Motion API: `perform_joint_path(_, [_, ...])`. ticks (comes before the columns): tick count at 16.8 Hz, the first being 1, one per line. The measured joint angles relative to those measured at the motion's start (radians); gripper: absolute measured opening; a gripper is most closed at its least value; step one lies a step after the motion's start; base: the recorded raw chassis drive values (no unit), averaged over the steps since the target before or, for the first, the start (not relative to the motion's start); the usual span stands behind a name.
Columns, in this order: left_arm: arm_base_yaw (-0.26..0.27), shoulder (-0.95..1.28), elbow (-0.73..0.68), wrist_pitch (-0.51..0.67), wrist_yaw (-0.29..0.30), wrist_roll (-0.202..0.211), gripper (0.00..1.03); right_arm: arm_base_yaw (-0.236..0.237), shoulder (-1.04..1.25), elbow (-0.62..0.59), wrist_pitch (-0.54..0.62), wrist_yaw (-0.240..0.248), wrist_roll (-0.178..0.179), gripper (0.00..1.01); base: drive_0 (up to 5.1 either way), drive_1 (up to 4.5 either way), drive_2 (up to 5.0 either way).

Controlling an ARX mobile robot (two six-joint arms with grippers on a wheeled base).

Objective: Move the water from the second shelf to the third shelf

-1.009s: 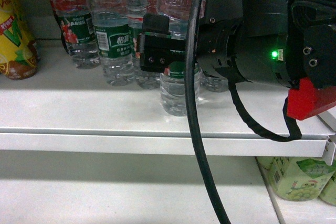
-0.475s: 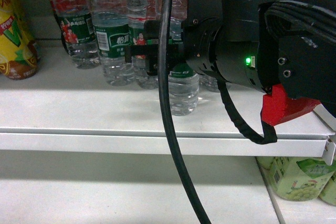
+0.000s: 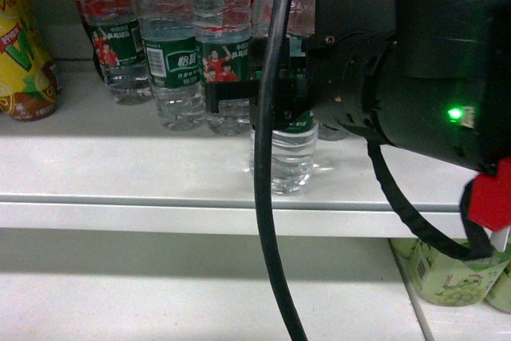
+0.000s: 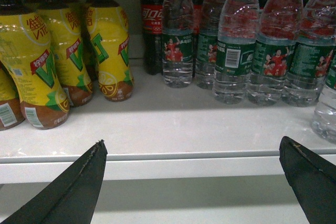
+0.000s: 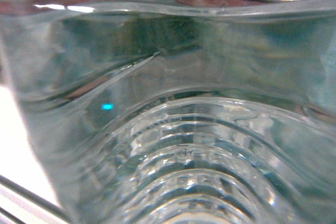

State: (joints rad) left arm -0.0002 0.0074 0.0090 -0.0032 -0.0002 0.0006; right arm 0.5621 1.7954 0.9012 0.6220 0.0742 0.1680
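The water is a clear ribbed bottle with a green label, standing upright near the front edge of the white shelf. My right gripper is shut on it at label height, its black jaws on either side of the bottle. In the right wrist view the water fills most of the frame and no fingers show. In the left wrist view my left gripper hangs open and empty in front of the shelf edge, well apart from any bottle.
More water bottles stand in a row at the back. Yellow juice bottles are on the left, next to a dark cola bottle. Green bottles stand on the lower shelf. A black cable hangs across the head view.
The right gripper has drawn the water bottle away from the back row, rightward and toward the shelf's front edge. The arm's body has shifted right in the head view.
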Motion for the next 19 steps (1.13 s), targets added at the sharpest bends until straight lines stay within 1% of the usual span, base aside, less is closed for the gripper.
perform_joint_path(1, [0.0, 0.0, 0.0, 0.0, 0.0, 0.0, 0.98, -0.007, -0.027, -0.03, 0.0, -0.01, 0.003, 0.42, 0.0, 0.0, 0.0])
perform_joint_path(3, [0.0, 0.0, 0.0, 0.0, 0.0, 0.0, 0.98, -0.03, -0.09, -0.098, -0.005, -0.051, 0.006, 0.42, 0.0, 0.0, 0.0])
perform_joint_path(4, [0.0, 0.0, 0.0, 0.0, 0.0, 0.0, 0.98, -0.048, -0.125, -0.132, -0.009, -0.066, 0.006, 0.42, 0.0, 0.0, 0.0])
perform_joint_path(6, [0.0, 0.0, 0.0, 0.0, 0.0, 0.0, 0.98, -0.102, -0.204, -0.216, -0.01, -0.075, 0.003, 0.42, 0.0, 0.0, 0.0])
perform_joint_path(9, [0.0, 0.0, 0.0, 0.0, 0.0, 0.0, 0.98, -0.182, -0.301, -0.316, -0.004, -0.101, -0.019, 0.42, 0.0, 0.0, 0.0])
perform_joint_path(11, [0.0, 0.0, 0.0, 0.0, 0.0, 0.0, 0.98, -0.233, -0.38, -0.377, -0.001, -0.132, -0.044, 0.42, 0.0, 0.0, 0.0])
perform_joint_path(13, [0.0, 0.0, 0.0, 0.0, 0.0, 0.0, 0.98, -0.282, -0.461, -0.42, 0.0, -0.158, -0.068, 0.41, 0.0, 0.0, 0.0])
perform_joint_path(14, [0.0, 0.0, 0.0, 0.0, 0.0, 0.0, 0.98, -0.305, -0.498, -0.44, 0.001, -0.163, -0.072, 0.41, 0.0, 0.0, 0.0])
perform_joint_path(17, [0.0, 0.0, 0.0, 0.0, 0.0, 0.0, 0.98, -0.404, -0.627, -0.521, -0.009, -0.174, -0.072, 0.41, 0.0, 0.0, 0.0])
perform_joint_path(19, [0.0, 0.0, 0.0, 0.0, 0.0, 0.0, 0.98, -0.495, -0.721, -0.573, -0.042, -0.201, -0.065, 0.41, 0.0, 0.0, 0.0])
